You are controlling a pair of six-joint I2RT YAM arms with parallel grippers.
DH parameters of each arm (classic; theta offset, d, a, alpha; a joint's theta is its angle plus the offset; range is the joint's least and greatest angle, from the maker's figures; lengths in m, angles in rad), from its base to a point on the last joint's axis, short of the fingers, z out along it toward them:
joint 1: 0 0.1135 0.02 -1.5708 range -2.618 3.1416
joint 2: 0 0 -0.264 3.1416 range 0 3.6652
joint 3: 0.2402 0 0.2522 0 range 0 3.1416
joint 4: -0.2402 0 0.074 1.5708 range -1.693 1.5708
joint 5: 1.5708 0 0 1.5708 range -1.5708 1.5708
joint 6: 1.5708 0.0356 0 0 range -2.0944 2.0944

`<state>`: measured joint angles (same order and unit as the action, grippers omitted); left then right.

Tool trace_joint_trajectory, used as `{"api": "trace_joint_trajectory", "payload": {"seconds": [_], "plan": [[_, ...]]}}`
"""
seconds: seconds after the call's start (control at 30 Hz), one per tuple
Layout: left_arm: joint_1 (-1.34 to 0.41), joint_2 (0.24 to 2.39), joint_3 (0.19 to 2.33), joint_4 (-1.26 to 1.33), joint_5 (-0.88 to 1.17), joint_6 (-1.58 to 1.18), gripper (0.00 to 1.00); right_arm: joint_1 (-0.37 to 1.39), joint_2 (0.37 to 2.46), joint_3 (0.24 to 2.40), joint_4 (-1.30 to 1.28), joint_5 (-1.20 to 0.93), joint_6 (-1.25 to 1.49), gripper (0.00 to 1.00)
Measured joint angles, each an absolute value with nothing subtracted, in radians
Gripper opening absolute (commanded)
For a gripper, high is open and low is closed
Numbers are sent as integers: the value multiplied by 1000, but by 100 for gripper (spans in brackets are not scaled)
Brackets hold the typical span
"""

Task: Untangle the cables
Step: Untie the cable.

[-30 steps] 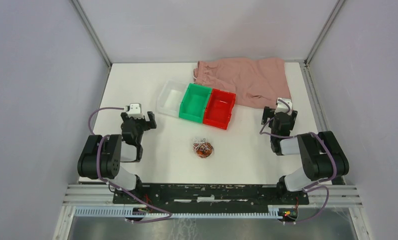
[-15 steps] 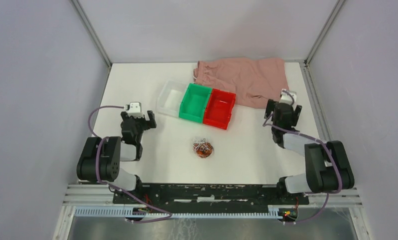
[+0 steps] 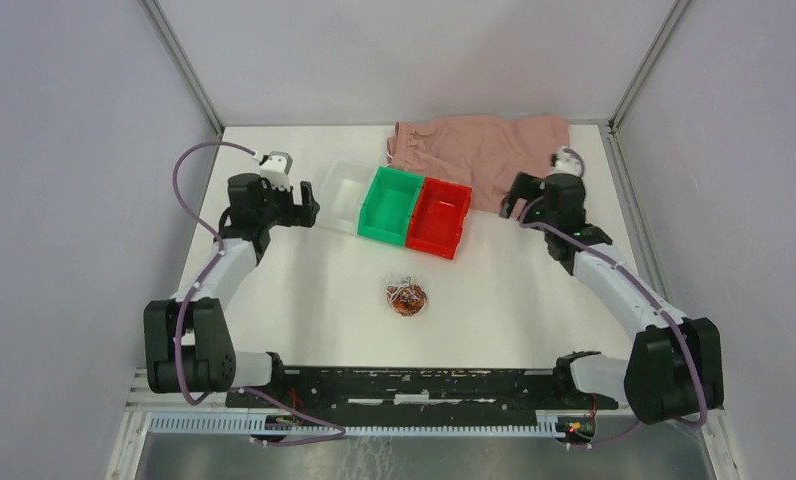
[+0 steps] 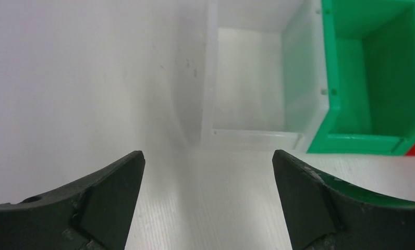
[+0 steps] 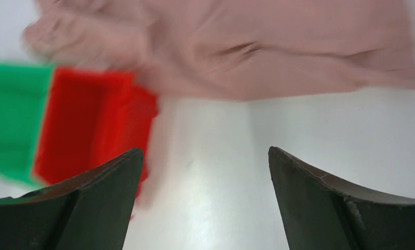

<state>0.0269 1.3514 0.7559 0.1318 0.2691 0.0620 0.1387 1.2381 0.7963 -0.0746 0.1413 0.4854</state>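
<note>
We judge the untangling not yet begun: the cables [image 3: 407, 297] lie in one tight knot at the near middle of the table [image 3: 314, 300], with nothing touching them. Our left gripper [image 4: 207, 161] hovers far left beside the clear bin [image 4: 247, 94], jaws wide apart and empty. Our right gripper [image 5: 205, 156] hangs far right by the pink cloth [image 5: 257, 47], likewise spread (its view is blurred). Next, both should reach toward the knot and pinch separate strands.

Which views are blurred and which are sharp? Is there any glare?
Right wrist view: smeared, the red bin and pink cloth lack crisp edges, probably motion blur. Left wrist view: sharp, the clear bin and green bin have clean rims. Top external view: sharp, evenly lit, no glare; the cables are small but distinct.
</note>
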Motion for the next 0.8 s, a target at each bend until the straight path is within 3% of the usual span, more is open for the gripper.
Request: {"api": "trace_joint_trajectory", "payload": {"seconds": [0.2,0.37,0.47,0.67,0.8], "plan": [[28,1308,880,-193,433,150,99,561,1271,865,-123,21,454,82],[28,1265,921,-368,545,220,100,777,1410,965,-139,-46,369,76],[28,1237,923,-448,588,256,100,849,1530,1054,-182,-96,292,69],[28,1212,960,-560,639,312,100,870,1679,1177,-299,-217,121,66],[28,1209,977,-591,651,329,100,868,1726,1235,-368,-268,35,56]]}}
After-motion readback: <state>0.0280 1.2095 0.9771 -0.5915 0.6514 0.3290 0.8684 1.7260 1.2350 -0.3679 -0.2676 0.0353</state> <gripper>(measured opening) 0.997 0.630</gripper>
